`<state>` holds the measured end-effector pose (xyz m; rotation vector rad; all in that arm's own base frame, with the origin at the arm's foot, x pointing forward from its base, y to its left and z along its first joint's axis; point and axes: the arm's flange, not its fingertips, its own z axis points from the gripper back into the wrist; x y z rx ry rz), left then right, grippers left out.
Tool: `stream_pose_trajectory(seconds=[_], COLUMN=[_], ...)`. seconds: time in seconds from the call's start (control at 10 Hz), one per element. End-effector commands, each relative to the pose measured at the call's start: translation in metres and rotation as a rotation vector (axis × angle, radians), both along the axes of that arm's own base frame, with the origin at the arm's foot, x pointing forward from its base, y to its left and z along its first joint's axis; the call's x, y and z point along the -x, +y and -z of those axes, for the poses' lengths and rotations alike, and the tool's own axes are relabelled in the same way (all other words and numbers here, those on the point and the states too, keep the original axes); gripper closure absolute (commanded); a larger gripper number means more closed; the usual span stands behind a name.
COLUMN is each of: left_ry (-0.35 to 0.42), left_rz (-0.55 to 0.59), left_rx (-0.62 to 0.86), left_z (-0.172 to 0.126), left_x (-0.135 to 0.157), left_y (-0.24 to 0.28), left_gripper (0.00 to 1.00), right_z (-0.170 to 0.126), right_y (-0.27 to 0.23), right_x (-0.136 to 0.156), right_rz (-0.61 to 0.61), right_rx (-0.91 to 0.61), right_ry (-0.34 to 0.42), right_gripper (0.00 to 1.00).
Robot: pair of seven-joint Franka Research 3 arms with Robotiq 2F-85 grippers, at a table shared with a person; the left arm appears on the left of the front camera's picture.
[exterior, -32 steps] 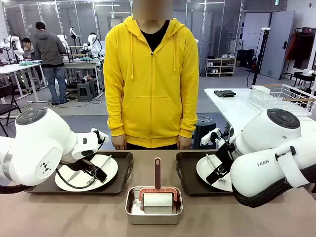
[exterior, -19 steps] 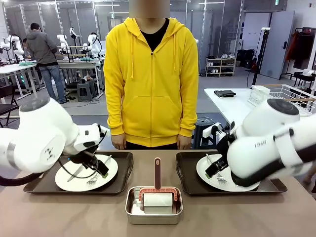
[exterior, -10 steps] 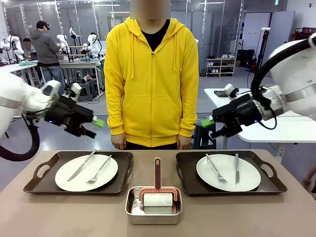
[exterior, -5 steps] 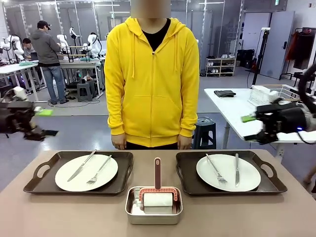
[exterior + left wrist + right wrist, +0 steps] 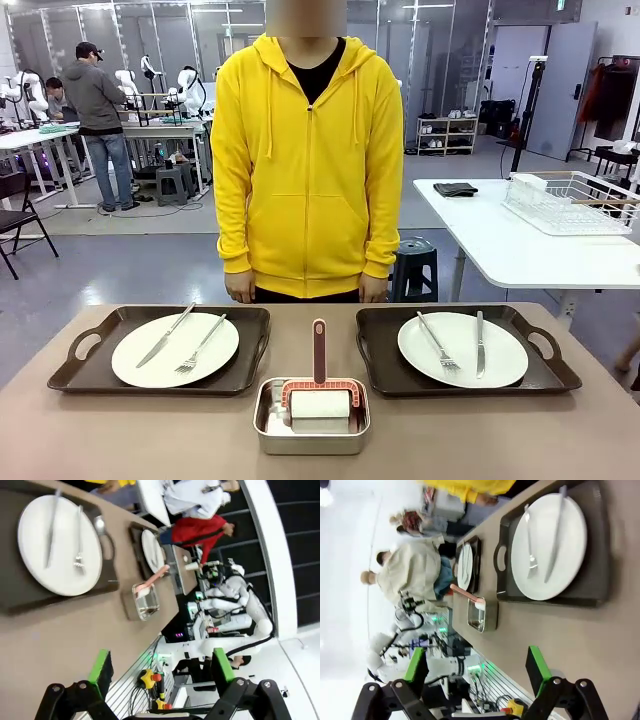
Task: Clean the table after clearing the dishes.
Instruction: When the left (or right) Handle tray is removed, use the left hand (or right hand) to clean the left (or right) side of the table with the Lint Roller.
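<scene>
On the brownish table [image 5: 150, 430] lie two dark trays, left [image 5: 250, 372] and right [image 5: 375, 378]. Each carries a white plate, left [image 5: 175, 350] and right [image 5: 462, 349], with a fork and a knife on it. My left gripper [image 5: 161, 667] hangs open off the table's side, well away from the nearer plate [image 5: 59, 545]. My right gripper [image 5: 476, 670] is open too, above the table [image 5: 580, 640] edge and clear of its nearer plate [image 5: 547, 545]. Nothing sits between either pair of green pads.
A small steel pan [image 5: 312, 425] holding a pink-handled roller [image 5: 319, 385] stands at the front middle, between the trays. A person in a yellow hoodie [image 5: 305, 170] stands at the far edge, hands down. A white table with a wire rack [image 5: 570, 205] is off to the right.
Both arms have swung outward, left to the left and right to the right, and passed out of the front view. Plates, cutlery, trays and pan have not moved.
</scene>
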<state>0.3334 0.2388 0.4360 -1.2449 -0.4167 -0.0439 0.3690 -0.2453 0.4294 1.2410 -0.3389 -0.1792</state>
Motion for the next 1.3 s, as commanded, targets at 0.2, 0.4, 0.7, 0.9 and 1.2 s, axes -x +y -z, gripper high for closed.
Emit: stream_pose_trajectory(seconds=[0.2, 0.4, 0.7, 0.9, 1.2], left_ry=[0.010, 0.016, 0.016, 0.016, 0.016], left_rz=[-0.180, -0.162, -0.162, -0.162, -0.162], left_rx=[0.026, -0.008, -0.008, -0.008, -0.008], left_z=[-0.001, 0.002, 0.002, 0.002, 0.002], left_x=[0.056, 0.054, 0.054, 0.054, 0.054], left_y=[0.060, 0.060, 0.060, 0.060, 0.060], left_gripper=[0.00, 0.00, 0.00, 0.00, 0.00], right_z=[0.011, 0.011, 0.011, 0.011, 0.011], right_y=[-0.062, -0.066, -0.066, -0.066, -0.066], right_x=[0.045, 0.050, 0.050, 0.050, 0.050], right_rz=[0.141, 0.146, 0.146, 0.146, 0.146], right_rx=[-0.032, -0.048, -0.048, -0.048, -0.048], right_ry=[-0.009, 0.006, 0.006, 0.006, 0.006], right_gripper=[0.00, 0.00, 0.00, 0.00, 0.00])
